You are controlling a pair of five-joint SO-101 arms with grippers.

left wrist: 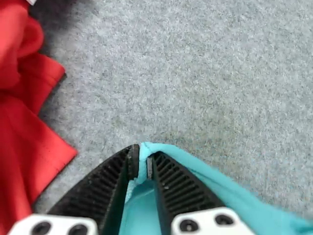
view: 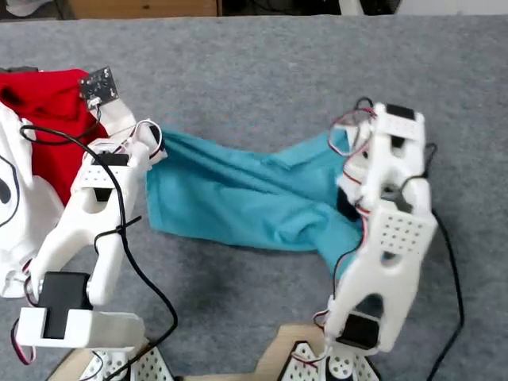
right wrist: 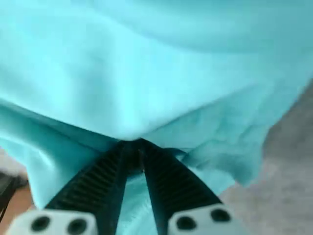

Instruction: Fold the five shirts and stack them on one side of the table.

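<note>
Seemingly mid-fold: the crumpled teal cotton shirt (view: 246, 198) lies just beside the red cloth shirt (view: 48, 119). The left gripper (left wrist: 140, 160) pinches its corner nearest that shirt; the right gripper (right wrist: 133, 148) clamps the far end. Next, probably carry one end over the other.

The right arm's black ribbed jaws are pinched together on a fold of the turquoise shirt (right wrist: 146, 73), with their tips pressed into the cloth. The fabric lies in soft creases around and beyond them. Past the shirt's edge, grey worktop (right wrist: 296, 171) shows.
</note>
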